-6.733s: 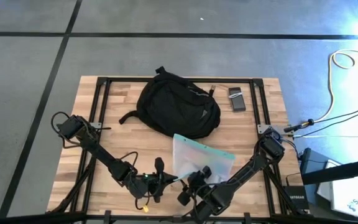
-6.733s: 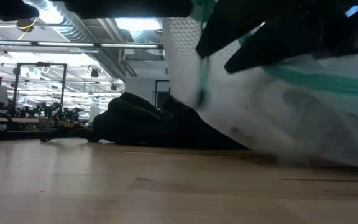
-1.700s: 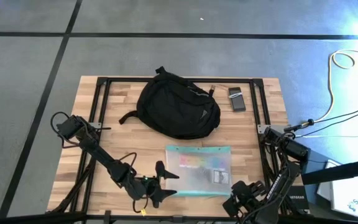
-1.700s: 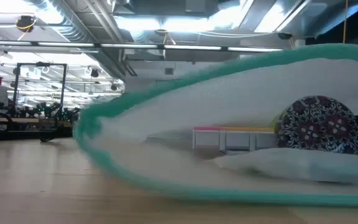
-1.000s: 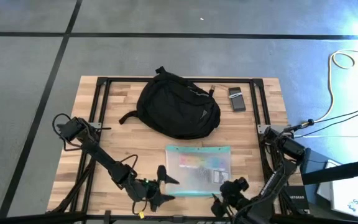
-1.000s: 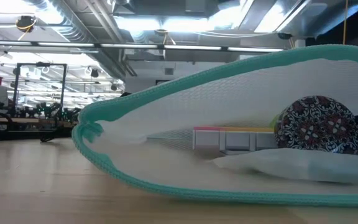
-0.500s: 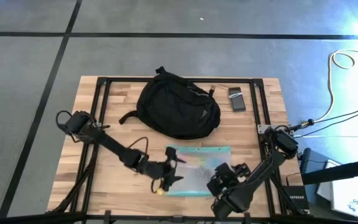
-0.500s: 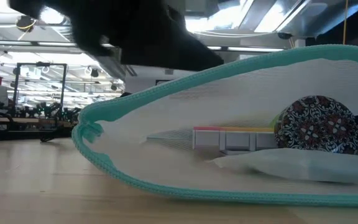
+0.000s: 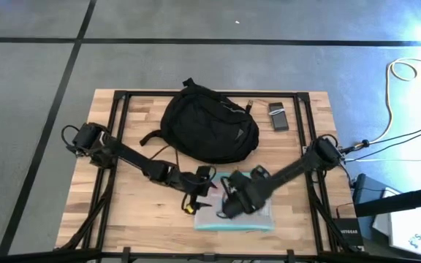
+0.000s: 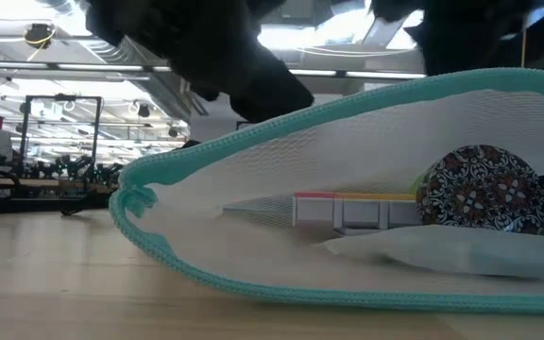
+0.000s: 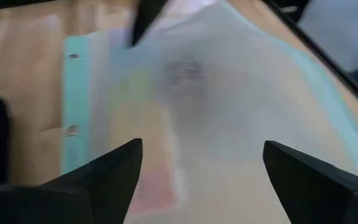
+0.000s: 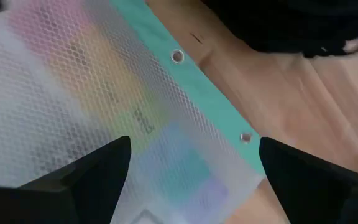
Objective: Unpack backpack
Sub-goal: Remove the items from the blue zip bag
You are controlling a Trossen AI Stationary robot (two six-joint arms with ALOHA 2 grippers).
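The black backpack lies on the far middle of the table, its straps toward the left. Nearer, the translucent teal-edged zip pouch lies flat on the wood; the low view shows its mesh side with a round patterned item inside. My left gripper hovers open over the pouch's far left corner, and its wrist view shows the pouch beyond its fingers. My right gripper hangs open above the pouch's middle, pointing down at the mesh and teal edge.
A dark phone-like object and a small item lie at the far right, beside the backpack. Black frame rails run along the table's left and right sides. Bare wood lies at the near left.
Both grippers have swung in from the table's near edge toward the far edge, ending over the pouch: the left from its near left, the right from its near right. Both have rolled on the way and opened wider. The pouch was tilted up and now lies flat.
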